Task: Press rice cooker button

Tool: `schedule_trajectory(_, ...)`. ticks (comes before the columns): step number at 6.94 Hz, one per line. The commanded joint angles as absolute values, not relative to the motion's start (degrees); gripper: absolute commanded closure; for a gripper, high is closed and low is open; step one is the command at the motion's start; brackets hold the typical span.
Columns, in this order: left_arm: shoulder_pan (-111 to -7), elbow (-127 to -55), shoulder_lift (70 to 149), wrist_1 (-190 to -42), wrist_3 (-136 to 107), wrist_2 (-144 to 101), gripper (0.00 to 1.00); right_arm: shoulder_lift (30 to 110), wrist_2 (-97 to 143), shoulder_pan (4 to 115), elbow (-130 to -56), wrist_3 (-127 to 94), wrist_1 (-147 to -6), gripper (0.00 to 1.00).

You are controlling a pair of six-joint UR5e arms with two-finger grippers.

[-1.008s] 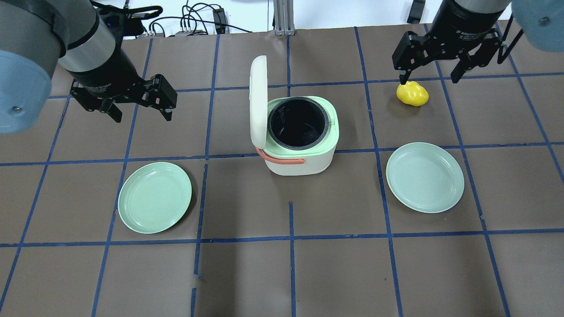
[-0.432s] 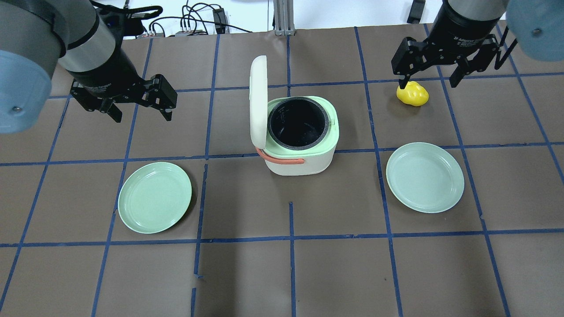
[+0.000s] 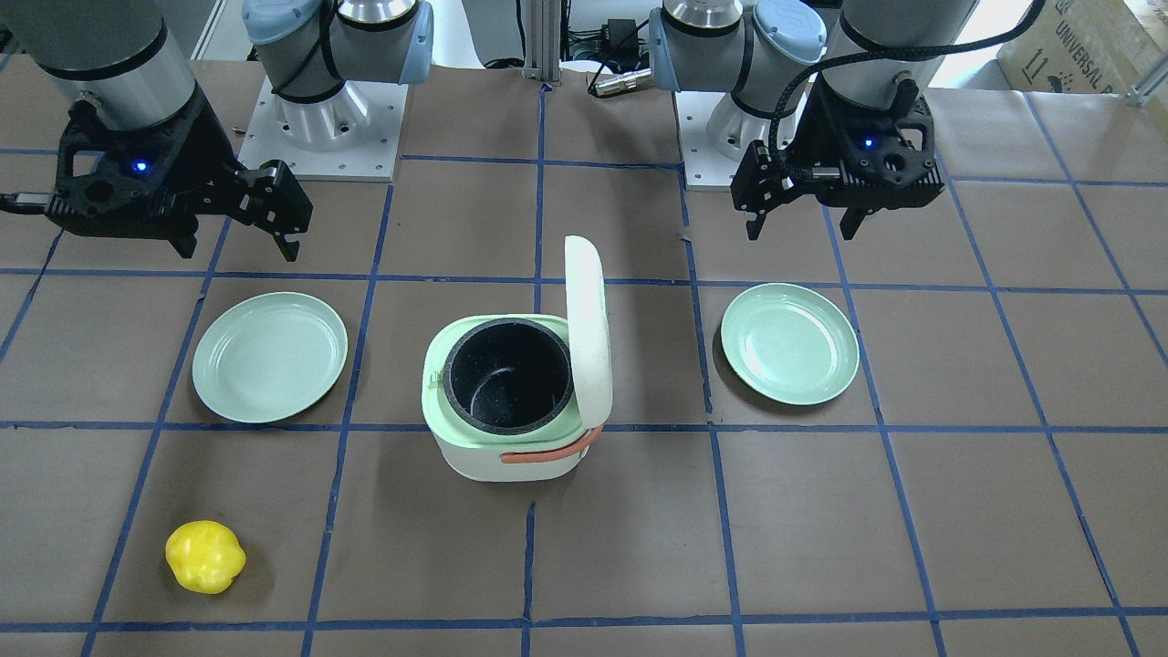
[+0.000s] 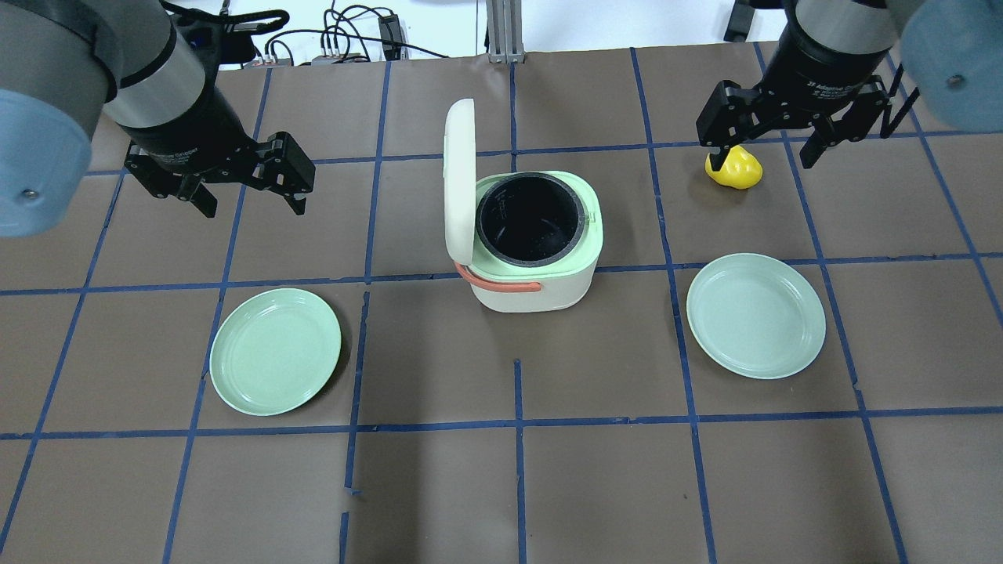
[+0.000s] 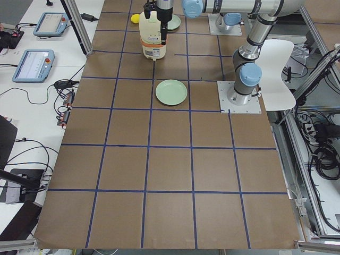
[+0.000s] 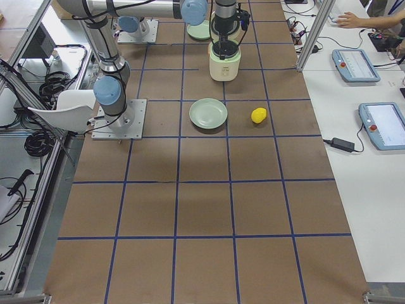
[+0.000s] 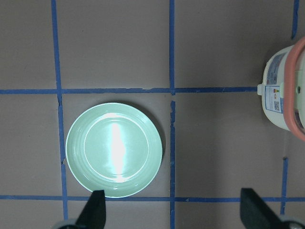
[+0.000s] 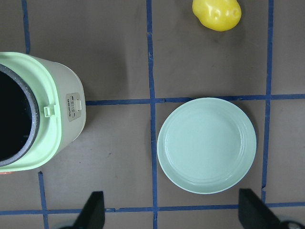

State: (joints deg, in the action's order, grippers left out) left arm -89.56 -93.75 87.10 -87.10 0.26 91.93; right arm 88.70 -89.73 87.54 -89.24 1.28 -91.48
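Right gripper (image 4: 760,155) — jaws spread, empty — has drifted slightly, high over the table; left gripper (image 4: 255,207) hangs open too. Rice cooker (image 4: 533,296) sits mid-table, lid (image 4: 458,180) up — press likely done.

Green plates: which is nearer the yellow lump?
The plate on the robot's right: the yellow lump lies on its side of the rice cooker, the other plate opposite.
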Motion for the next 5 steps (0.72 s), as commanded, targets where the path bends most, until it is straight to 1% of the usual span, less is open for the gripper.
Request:
schedule_trajectory(1,-89.6,-93.8,87.1,-87.1,0.3,91.9,0.00,88.8,-89.6,87.5,-90.3,1.4,-91.5,0.00)
schedule_trajectory(5,-89.6,-93.8,87.1,-87.1,0.3,91.9,0.00,88.8,-89.1,87.5,-89.6,2.4,-91.4,0.00)
